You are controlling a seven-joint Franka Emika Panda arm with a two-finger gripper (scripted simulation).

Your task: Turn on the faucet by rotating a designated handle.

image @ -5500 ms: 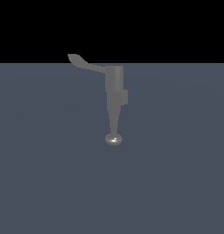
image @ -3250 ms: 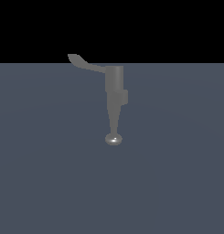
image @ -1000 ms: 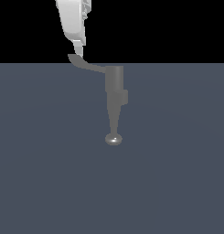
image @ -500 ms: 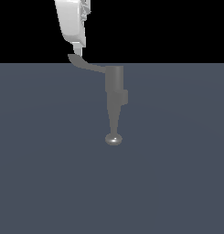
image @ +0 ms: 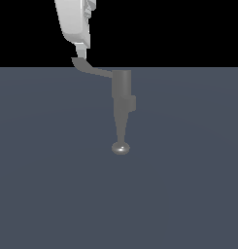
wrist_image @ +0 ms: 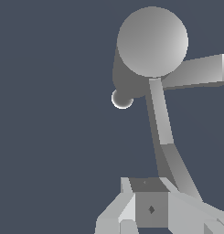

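Note:
The grey faucet stands upright in the exterior view, its tapering spout ending in a shiny rounded tip. The thin curved handle projects from the top of the body toward the exterior view's left. My white gripper comes down from above and meets the handle's paddle end. In the wrist view I look down on the faucet's round top, the tip and the handle running toward my gripper. The fingers look shut, lying beside the paddle end with nothing between them.
A flat slate-grey floor surrounds the faucet. A short grey bar juts sideways from the faucet body in the wrist view.
The arm was out of view 3.2 s ago and has since come down onto the handle's end. Over the last second the gripper and handle have barely shifted.

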